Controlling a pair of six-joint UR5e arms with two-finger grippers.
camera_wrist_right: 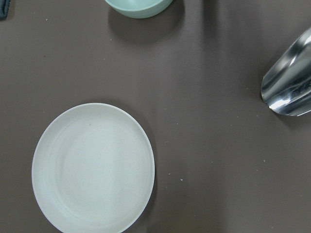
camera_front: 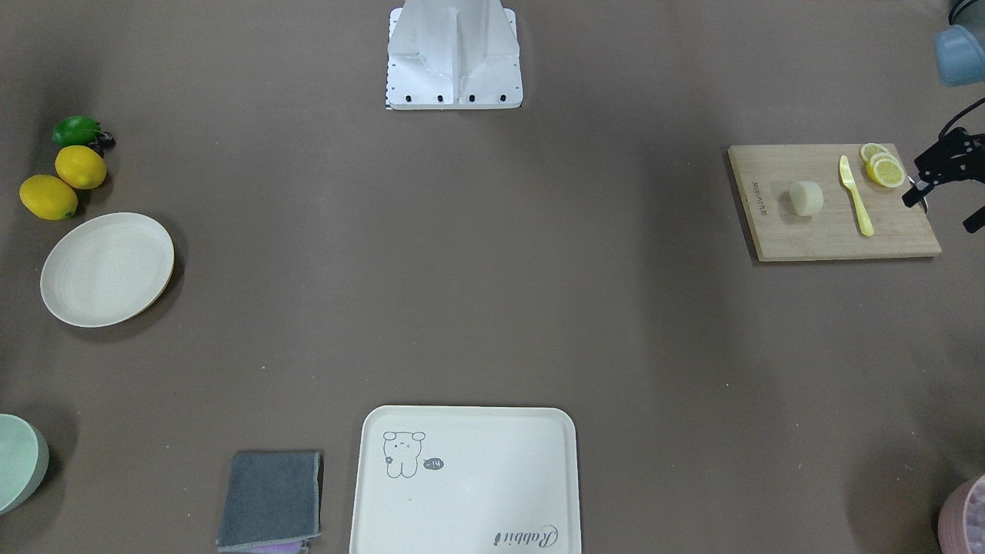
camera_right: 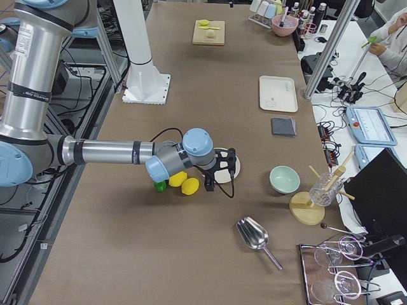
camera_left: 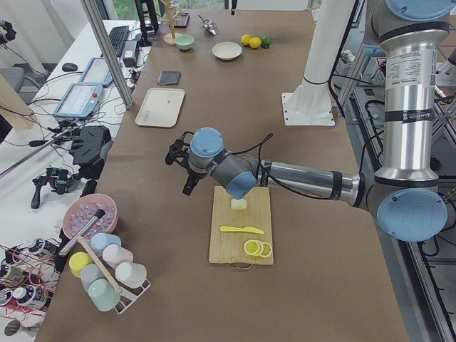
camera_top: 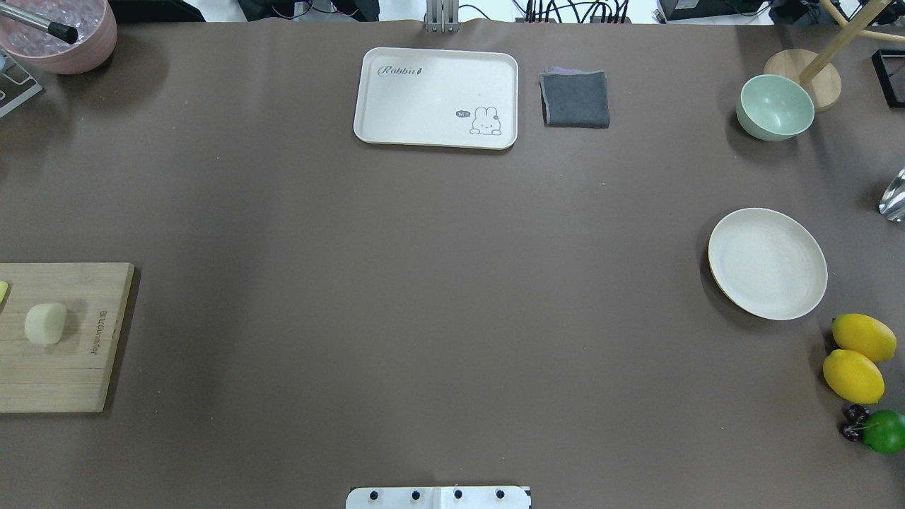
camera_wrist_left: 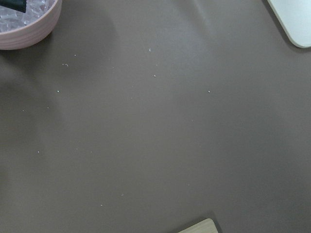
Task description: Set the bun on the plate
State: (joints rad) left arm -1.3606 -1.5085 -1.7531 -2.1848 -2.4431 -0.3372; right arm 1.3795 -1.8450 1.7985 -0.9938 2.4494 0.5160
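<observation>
The bun (camera_front: 806, 198), a small pale lump, lies on a wooden cutting board (camera_front: 777, 231) at the table's left end; it also shows from overhead as the bun (camera_top: 45, 324). The round cream plate (camera_top: 767, 263) rests empty at the table's right end, and in the right wrist view the plate (camera_wrist_right: 92, 167) sits directly below. My left gripper (camera_front: 943, 213) hangs beside the board near the lemon slices, open and empty. My right gripper (camera_right: 219, 168) hovers over the plate, open and empty.
On the board lie a yellow knife (camera_front: 856, 196) and lemon slices (camera_front: 883, 168). Two lemons (camera_top: 855, 357) and a lime (camera_top: 884, 431) sit beside the plate. Along the far side are a cream tray (camera_top: 436, 97), a grey cloth (camera_top: 575, 99), a green bowl (camera_top: 774, 106) and a pink bowl (camera_top: 63, 28). A metal scoop (camera_wrist_right: 289, 82) lies nearby.
</observation>
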